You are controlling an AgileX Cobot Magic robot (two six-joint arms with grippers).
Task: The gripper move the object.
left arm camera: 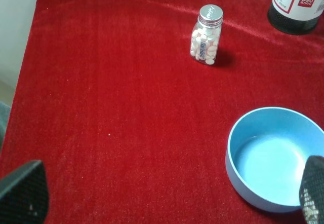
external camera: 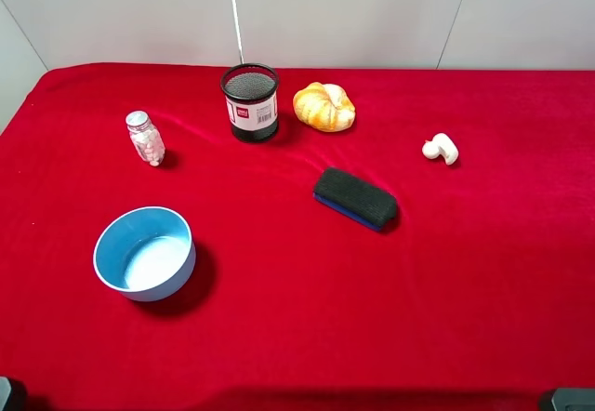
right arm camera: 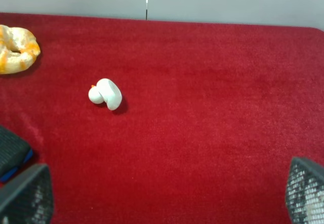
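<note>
The object, an orange-yellow lobed bread lump with cream patches (external camera: pixel 324 106), lies on the red cloth at the back middle, right of the mesh cup. It also shows at the edge of the right wrist view (right arm camera: pixel 15 49). My right gripper (right arm camera: pixel 166 193) is open and empty, far from the bread, with the small white curved piece (right arm camera: pixel 105 94) between them. My left gripper (left arm camera: pixel 167 193) is open and empty over the cloth near the blue bowl (left arm camera: pixel 276 158). In the exterior high view only dark bits of the arms show at the bottom corners.
A black mesh pen cup (external camera: pixel 250 102) stands next to the bread. A pill bottle (external camera: pixel 145 139) stands at the left, a blue bowl (external camera: pixel 145 253) in front of it. A black-and-blue eraser block (external camera: pixel 355 198) lies mid-table, and the white curved piece (external camera: pixel 441 149) lies at the right.
</note>
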